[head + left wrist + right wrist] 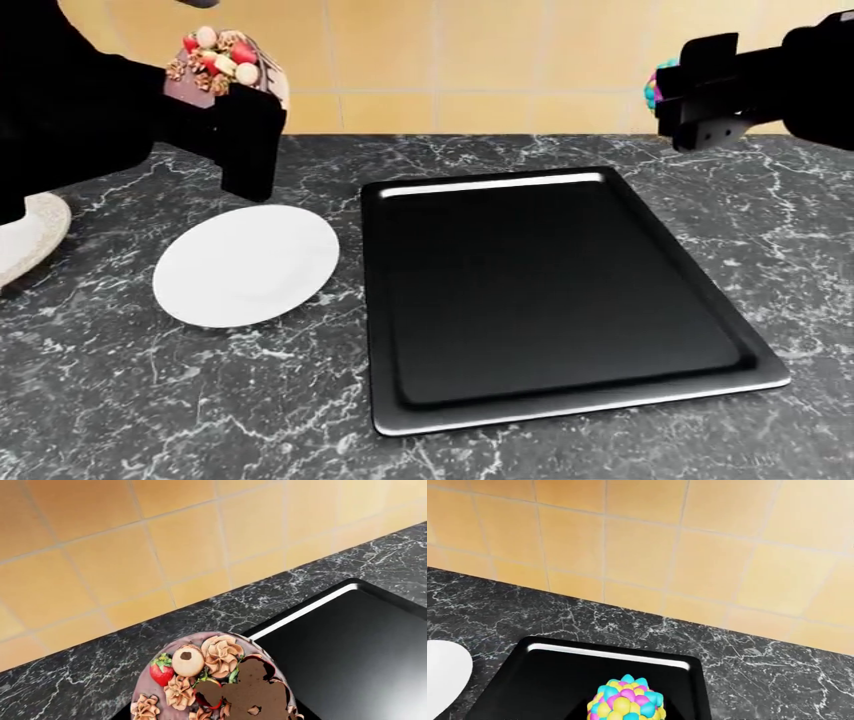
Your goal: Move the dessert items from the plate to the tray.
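Note:
My left gripper (234, 85) is shut on the chocolate cake (220, 62) and holds it high above the counter, left of the tray (561, 290). In the left wrist view the cake (213, 680), with strawberries and piped icing, fills the low edge, beside the tray's corner (347, 645). My right gripper (674, 90) is shut on the egg-shaped sweet (654, 82) and holds it above the tray's far right corner. In the right wrist view the sweet (626, 700) hangs over the tray (547, 680). The white plate (247, 265) lies bare left of the tray.
A second pale plate (27, 235) shows at the left edge of the head view. Yellow wall tiles (454, 60) stand behind the black marble counter (200, 400). The white plate's edge shows in the right wrist view (444, 680).

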Motion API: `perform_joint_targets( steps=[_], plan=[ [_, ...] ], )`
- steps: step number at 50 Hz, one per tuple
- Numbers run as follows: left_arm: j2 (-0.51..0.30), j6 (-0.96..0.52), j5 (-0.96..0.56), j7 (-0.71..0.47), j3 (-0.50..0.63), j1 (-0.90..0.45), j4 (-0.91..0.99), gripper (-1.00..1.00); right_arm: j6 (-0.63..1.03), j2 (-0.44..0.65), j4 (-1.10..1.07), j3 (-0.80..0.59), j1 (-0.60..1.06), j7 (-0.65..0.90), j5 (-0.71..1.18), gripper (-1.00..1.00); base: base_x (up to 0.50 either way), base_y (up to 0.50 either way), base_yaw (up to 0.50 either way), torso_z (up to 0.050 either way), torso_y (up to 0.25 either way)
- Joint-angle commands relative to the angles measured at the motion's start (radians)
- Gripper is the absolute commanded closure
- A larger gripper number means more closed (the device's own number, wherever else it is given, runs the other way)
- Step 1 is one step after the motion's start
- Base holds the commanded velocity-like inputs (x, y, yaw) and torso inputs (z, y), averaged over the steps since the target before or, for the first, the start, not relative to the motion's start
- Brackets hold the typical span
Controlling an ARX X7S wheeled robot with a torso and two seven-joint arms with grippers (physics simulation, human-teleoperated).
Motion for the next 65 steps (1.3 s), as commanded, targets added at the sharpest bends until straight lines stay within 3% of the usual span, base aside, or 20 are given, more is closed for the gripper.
perform_joint_targets(
  steps=[1, 14, 28, 41, 65],
  plan=[
    [0.008, 0.010, 0.004, -0.008, -0.003, -0.004, -0.011, 1.00, 0.002, -0.002, -0.013, 0.000, -0.011, -0.018, -0.017, 1.00, 0.00, 0.00, 0.00, 0.000, 0.000],
    [0.073, -0.014, 0.069, 0.056, 0.001, -0.025, -0.063, 1.00, -0.003, 0.005, -0.018, -0.004, -0.019, -0.008, -0.013, 1.00, 0.00, 0.00, 0.00, 0.000, 0.000],
    [0.356, -0.064, 0.381, 0.424, 0.126, -0.028, -0.409, 1.00, -0.011, 0.019, -0.040, -0.015, -0.053, 0.002, -0.014, 1.00, 0.00, 0.00, 0.00, 0.001, 0.001],
    [0.518, -0.015, 0.502, 0.592, 0.205, 0.046, -0.563, 1.00, -0.020, 0.011, -0.052, -0.018, -0.070, -0.016, -0.039, 1.00, 0.00, 0.00, 0.00, 0.000, 0.001],
    [0.682, 0.099, 0.578, 0.696, 0.235, 0.146, -0.691, 1.00, -0.035, 0.015, -0.063, -0.015, -0.087, -0.034, -0.056, 1.00, 0.00, 0.00, 0.00, 0.000, 0.000]
  ],
)
